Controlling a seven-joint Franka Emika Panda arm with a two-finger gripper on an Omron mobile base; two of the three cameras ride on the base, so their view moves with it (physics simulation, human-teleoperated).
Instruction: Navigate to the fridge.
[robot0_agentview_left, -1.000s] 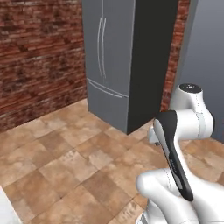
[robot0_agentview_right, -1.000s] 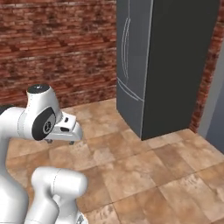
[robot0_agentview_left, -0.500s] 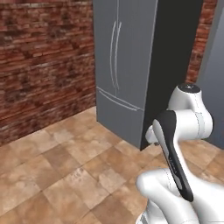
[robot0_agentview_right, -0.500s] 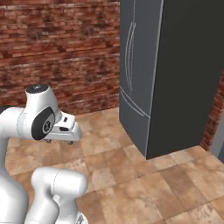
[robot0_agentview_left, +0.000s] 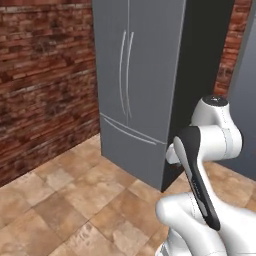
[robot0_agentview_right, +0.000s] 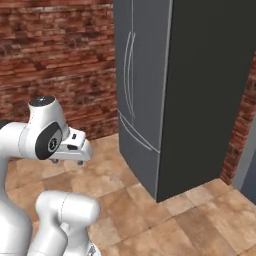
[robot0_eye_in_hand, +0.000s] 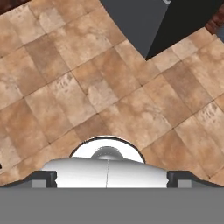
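Left base view: grey fridge (robot0_agentview_left: 137, 85), two thin centre handles, bottom drawer, dark side, doors closed; finger state can't tell.

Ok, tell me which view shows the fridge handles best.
The left base view: the fridge faces it nearly square, so both handles stand apart. The right base view sees the door at a slant, with the handles close together. The hand view catches just the fridge's bottom corner.

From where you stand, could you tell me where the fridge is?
The fridge stands ahead on the tile floor, against the brick wall to its left; in the right base view its dark side faces the camera.
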